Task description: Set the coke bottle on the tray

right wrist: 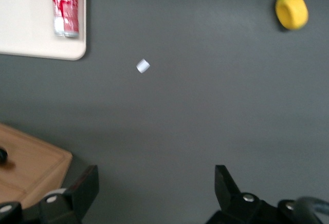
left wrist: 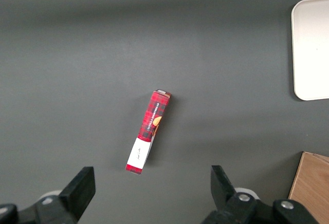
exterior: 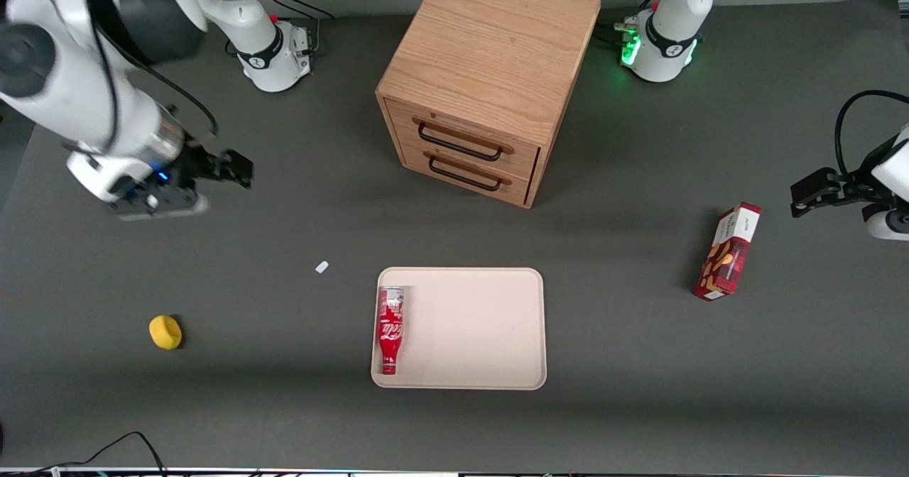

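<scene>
The red coke bottle (exterior: 390, 330) lies flat on the beige tray (exterior: 483, 328), along the tray's edge nearest the working arm, its neck toward the front camera. The right wrist view also catches the bottle (right wrist: 65, 5) and a corner of the tray (right wrist: 31, 34). My gripper (exterior: 226, 170) hangs raised above the bare table toward the working arm's end, well apart from the tray and farther from the front camera than it. Its fingers (right wrist: 223, 185) are spread wide, open with nothing between them.
A wooden two-drawer cabinet (exterior: 483, 79) stands farther from the camera than the tray. A small white scrap (exterior: 322, 267) lies beside the tray. A yellow round object (exterior: 165, 332) sits toward the working arm's end. A red and white snack box (exterior: 728, 251) stands toward the parked arm's end.
</scene>
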